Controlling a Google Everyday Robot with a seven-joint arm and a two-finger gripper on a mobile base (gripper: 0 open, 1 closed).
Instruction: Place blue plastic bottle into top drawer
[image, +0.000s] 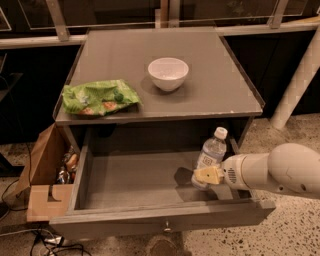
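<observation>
The blue plastic bottle (211, 152), clear with a white cap, stands nearly upright inside the right part of the open top drawer (150, 220). My gripper (206, 176), with yellowish fingers on a white arm coming in from the right, is closed around the bottle's lower half. The bottle's base sits low in the drawer, visible just below the fingers. The drawer is pulled out wide, its grey floor bare to the left of the bottle.
On the grey cabinet top (220, 95) rest a white bowl (168, 73) and a green snack bag (99, 97). A brown cardboard box (44, 175) with clutter stands on the floor to the left. A white post (298, 80) rises at the right.
</observation>
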